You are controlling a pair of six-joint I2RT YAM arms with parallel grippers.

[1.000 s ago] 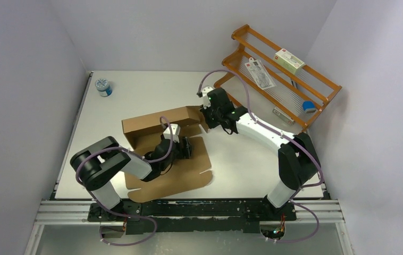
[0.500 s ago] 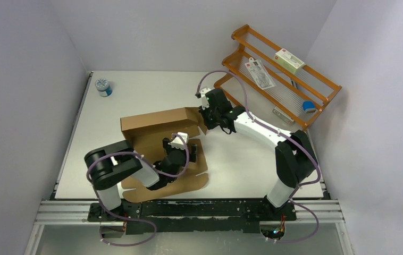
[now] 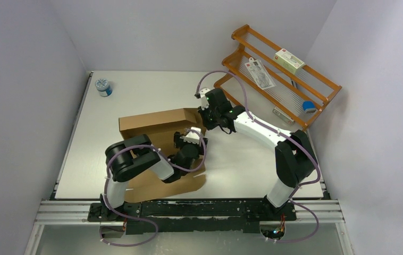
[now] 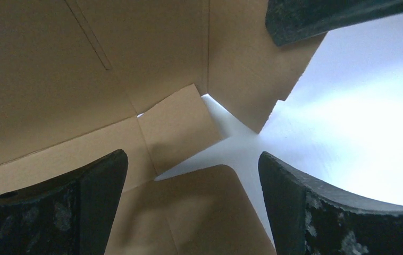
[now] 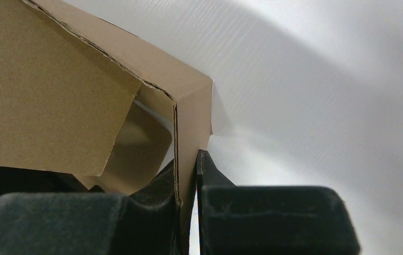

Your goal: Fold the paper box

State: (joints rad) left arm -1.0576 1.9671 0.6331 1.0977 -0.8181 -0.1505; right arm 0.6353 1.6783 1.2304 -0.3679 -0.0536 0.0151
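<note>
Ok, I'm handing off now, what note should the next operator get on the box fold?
Left gripper: open, empty, hovering inside the paper box at its right corner.
Right gripper: shut on the box's right-end flap, cardboard between its fingers.
Box: middle of the table, far wall raised, near panel flat.
Done: far wall up.
To do: side walls, near panel, closing.

**White table boxed in by pale walls**

A white table [image 3: 135, 95] fills a narrow booth. Plain, pale lavender-grey walls close it in at the back [image 3: 189, 32], the left [image 3: 18, 117] and the right [image 3: 385, 138]. An orange-brown wooden rack [image 3: 320, 76] with two tiers stands slantwise at the table's far right corner. An aluminium rail [image 3: 61, 211] runs along the near edge. The light is soft and even.
</note>
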